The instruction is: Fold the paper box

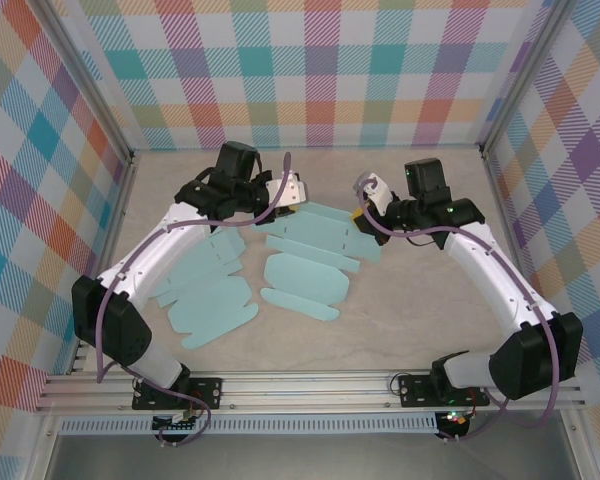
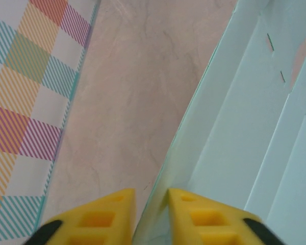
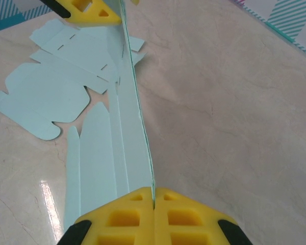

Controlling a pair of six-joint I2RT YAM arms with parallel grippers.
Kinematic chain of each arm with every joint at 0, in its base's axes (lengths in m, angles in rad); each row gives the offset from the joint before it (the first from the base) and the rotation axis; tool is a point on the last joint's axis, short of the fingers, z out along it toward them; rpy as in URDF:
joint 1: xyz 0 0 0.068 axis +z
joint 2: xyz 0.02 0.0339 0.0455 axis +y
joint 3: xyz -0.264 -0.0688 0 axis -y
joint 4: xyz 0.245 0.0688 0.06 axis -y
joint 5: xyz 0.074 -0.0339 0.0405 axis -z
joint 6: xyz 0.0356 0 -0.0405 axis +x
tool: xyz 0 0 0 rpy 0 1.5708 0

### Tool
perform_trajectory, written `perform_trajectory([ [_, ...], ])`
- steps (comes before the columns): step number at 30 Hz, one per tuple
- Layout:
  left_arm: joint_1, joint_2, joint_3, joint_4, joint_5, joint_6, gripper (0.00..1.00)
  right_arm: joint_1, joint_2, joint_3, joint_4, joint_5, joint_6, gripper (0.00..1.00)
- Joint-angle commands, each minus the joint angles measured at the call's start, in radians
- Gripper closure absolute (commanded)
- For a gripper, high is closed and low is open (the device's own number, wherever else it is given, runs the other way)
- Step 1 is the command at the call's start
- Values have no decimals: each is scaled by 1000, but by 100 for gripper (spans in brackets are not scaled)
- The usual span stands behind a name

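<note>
the paper box (image 1: 305, 275) is a flat, pale blue-green cut-out lying on the beige marbled tabletop (image 1: 420, 290), in the middle between the 2 arms. its far long strip is lifted off the surface and stands on edge, running between the 2 tools, while the rounded panels and narrow flaps nearer the arm bases lie flat.

the right tool (image 3: 154, 196) is pinched fully closed on that raised strip: in the right wrist view the thin edge of the paper runs straight into the seam between the yellow fingers (image 3: 125, 217), with no gap showing.

the left tool (image 2: 150, 196) is at the other end of the strip. its 2 yellow fingers stand close on either side of the upright paper edge, with a narrow gap visible between them. whether the pads actually press on the paper i cannot tell.

a similar pale cut-out sheet (image 1: 205, 305) lies flat beside the left arm. whether it joins the rest of the box i cannot tell. plaid walls (image 1: 40, 150) enclose the tabletop on 3 sides.
</note>
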State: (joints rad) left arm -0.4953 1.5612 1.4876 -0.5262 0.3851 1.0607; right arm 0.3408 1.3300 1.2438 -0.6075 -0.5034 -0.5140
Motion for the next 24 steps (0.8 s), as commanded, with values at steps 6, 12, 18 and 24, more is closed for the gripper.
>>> perform_trajectory([
  [6,-32,2,-39,17,-59,13,99,6,4,11,16,36,1,100],
  [12,-64,-15,-171,196,-145,-58,100,4,-1,-36,80,139,81,67],
  [18,-130,-53,-316,423,-286,-104,100,1,-64,-85,155,387,440,40],
  [24,-211,-44,-476,670,-483,-62,100,-34,-106,-83,50,440,769,33],
])
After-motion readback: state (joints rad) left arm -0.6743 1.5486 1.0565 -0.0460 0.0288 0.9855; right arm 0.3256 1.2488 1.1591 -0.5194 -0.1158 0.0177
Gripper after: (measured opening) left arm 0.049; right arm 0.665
